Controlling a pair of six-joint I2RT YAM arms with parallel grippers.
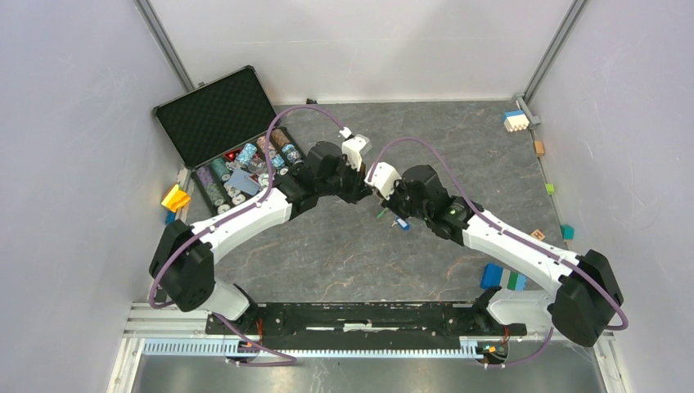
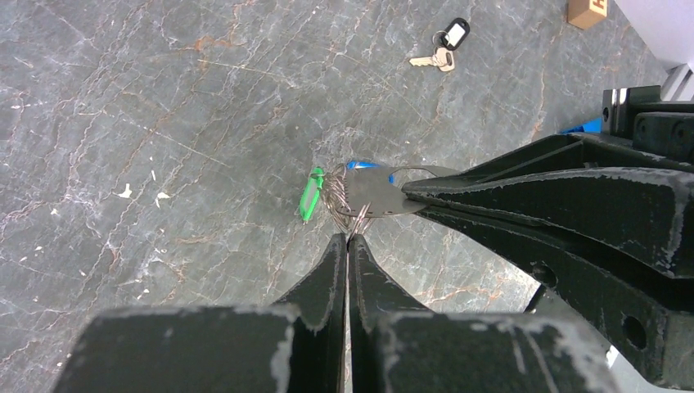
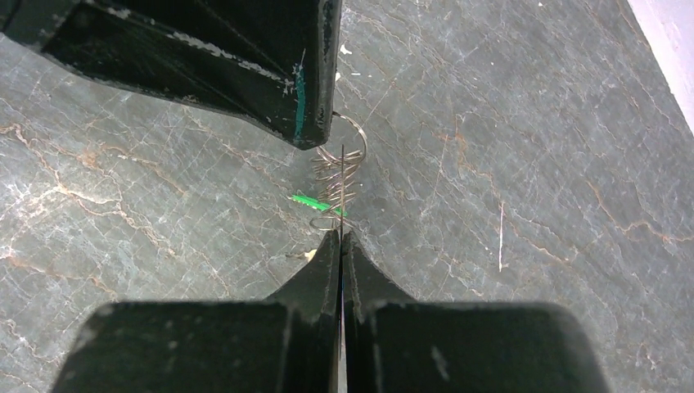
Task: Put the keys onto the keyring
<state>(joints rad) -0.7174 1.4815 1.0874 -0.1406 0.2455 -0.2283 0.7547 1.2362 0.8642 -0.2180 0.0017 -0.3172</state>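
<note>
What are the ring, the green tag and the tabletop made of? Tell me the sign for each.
Ring: thin bare metal wire, probably steel; grey coils glint.
Green tag: likely plastic; bright, glossy, slightly see-through.
Tabletop: stone-look grey surface with rusty veins, matte; real stone or printed, cannot tell.

Even, diffuse light cast only faint shadows on the counter. Near each wrist lens the left gripper and right gripper looked soft, the counter sharp
</note>
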